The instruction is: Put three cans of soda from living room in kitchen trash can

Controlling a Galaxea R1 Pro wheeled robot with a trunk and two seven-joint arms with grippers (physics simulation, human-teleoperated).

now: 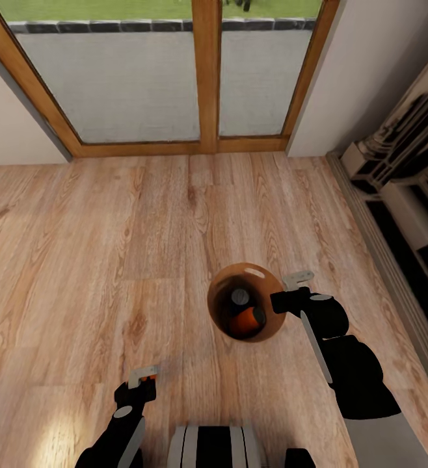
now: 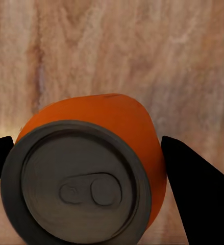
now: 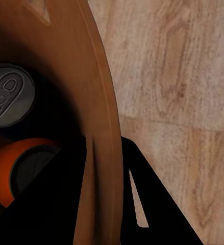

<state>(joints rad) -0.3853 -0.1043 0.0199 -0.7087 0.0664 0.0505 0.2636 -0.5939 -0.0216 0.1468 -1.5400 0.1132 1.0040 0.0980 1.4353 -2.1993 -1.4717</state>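
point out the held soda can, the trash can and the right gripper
held soda can point(image 2: 76, 191), left wrist view, grey top
trash can point(image 1: 222, 286), head view, coppery rim
right gripper point(image 1: 291, 292), head view, fingertips at bin rim

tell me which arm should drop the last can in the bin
Left. Its hand already holds the third soda can, while the right hand grips the trash can wall, with two cans already inside.

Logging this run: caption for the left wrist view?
Left gripper holding an orange soda can, grey top toward the camera, over wood floor.
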